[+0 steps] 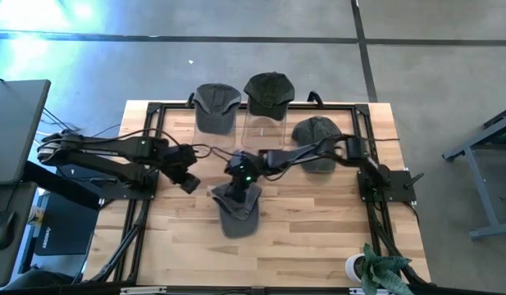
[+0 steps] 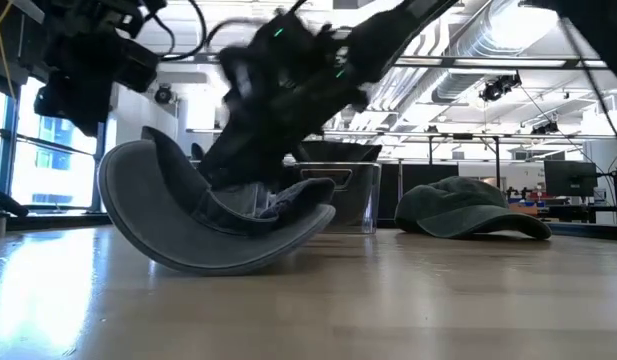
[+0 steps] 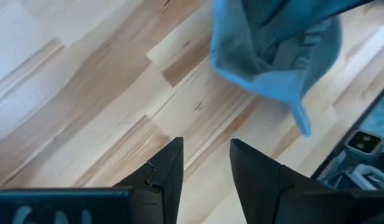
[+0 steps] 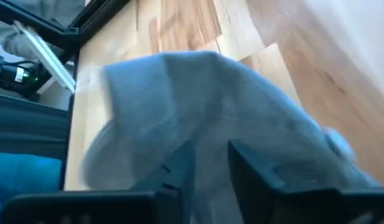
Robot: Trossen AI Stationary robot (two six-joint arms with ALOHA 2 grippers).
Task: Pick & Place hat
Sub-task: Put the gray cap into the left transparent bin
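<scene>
A grey cap (image 1: 236, 211) sits in the middle of the table toward the near edge. In the low view the cap (image 2: 213, 235) is tipped and rests on its curved underside, with its brim (image 2: 128, 190) raised. My right gripper (image 1: 241, 185) reaches in from the right and is closing on the cap's crumpled crown. My left gripper (image 1: 188, 179) hovers open just left of the cap, above bare wood (image 3: 204, 158), and touches nothing. In the left wrist view the cap (image 3: 279, 56) lies ahead of its fingers. My right gripper is closing its two fingers on the grey cap's crown (image 4: 210, 134), coming from above and slanting in from the table's right. The cap is tilted, its underside (image 2: 228, 262) on the table and its brim raised.
Three more caps lie along the far side: a grey one (image 1: 217, 106), a dark green one (image 1: 269, 92) on a clear stand (image 2: 353, 195), and a green-grey one (image 1: 316, 133) on the right (image 2: 473, 210). A black frame (image 1: 146, 147) edges the table. A plant (image 1: 384, 270) stands at the near right corner.
</scene>
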